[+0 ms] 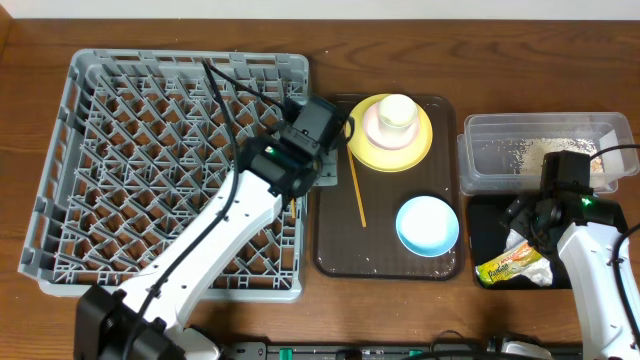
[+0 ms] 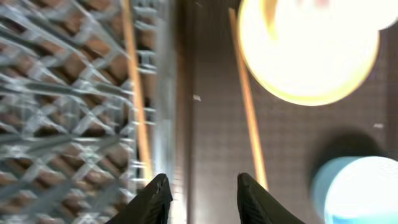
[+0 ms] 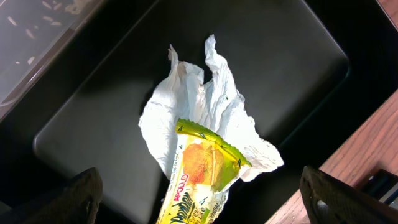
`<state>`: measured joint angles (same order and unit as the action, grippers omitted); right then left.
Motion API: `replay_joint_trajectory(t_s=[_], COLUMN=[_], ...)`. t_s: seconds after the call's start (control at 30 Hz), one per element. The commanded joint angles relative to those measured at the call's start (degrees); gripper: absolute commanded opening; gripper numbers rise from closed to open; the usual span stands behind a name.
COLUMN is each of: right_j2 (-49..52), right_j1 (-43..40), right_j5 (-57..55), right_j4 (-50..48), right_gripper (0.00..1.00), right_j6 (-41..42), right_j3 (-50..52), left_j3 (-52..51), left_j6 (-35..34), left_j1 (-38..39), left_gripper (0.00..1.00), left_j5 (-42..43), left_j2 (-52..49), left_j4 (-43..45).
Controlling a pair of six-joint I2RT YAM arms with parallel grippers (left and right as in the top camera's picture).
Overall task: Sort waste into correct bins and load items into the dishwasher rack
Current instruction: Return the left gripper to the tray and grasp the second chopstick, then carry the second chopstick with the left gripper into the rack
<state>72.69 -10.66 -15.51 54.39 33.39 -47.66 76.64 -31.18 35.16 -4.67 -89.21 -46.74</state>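
Note:
My left gripper (image 1: 308,178) hangs open and empty over the seam between the grey dishwasher rack (image 1: 120,150) and the brown tray. One wooden chopstick (image 2: 137,93) lies in the rack along its right edge. The other chopstick (image 2: 249,106) lies on the tray. On the tray a yellow plate (image 1: 412,150) carries a pale pink bowl (image 1: 378,128) with a small white cup (image 1: 397,110) in it, and a light blue bowl (image 1: 428,222) sits nearer. My right gripper (image 3: 205,199) stands wide open above the black tub (image 3: 93,118), over the crumpled napkin (image 3: 205,106) and the green-and-yellow wrapper (image 3: 199,174).
The clear tub (image 1: 540,150) behind the black one holds whitish rice scraps (image 1: 525,152). The dark brown tray (image 1: 340,240) sits between rack and tubs. Bare wood table shows at the right of the black tub (image 3: 367,149).

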Motion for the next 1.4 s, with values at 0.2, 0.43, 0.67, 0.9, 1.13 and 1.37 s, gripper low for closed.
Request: replay_joint_trajectory(t_s=[0.2, 0.43, 0.67, 0.9, 1.13, 1.37], right_j2=[-0.46, -0.46, -0.46, -0.46, -0.46, -0.46], right_j1=[-0.42, -0.42, -0.42, -0.42, -0.42, -0.42], right_j5=[-1.40, -1.40, -1.40, -1.40, -1.40, -1.40], right_j4=[0.04, 0.04, 0.04, 0.04, 0.04, 0.04], right_gripper=[0.99, 0.99, 0.99, 0.99, 0.99, 0.99], right_j6=[-0.22, -0.22, -0.22, -0.22, -0.22, -0.22], right_j3=[-0.98, -0.98, -0.98, -0.98, -0.98, -0.98], left_j3=[0.20, 0.20, 0.20, 0.20, 0.20, 0.20], left_j6=[-5.18, -7.28, -7.28, -7.28, -7.04, -7.06], left_j1=[7.41, 9.33, 9.29, 9.29, 9.29, 9.29], left_gripper=[0.33, 0.31, 0.31, 0.31, 0.22, 0.07], left_j5=[4.00, 4.00, 3.58, 2.51, 2.51, 1.05], left_j2=[-8.04, -16.59, -24.02, -29.55, -29.94, -28.98], left_j4=[6.80, 11.80, 15.17, 16.87, 16.81, 14.25])
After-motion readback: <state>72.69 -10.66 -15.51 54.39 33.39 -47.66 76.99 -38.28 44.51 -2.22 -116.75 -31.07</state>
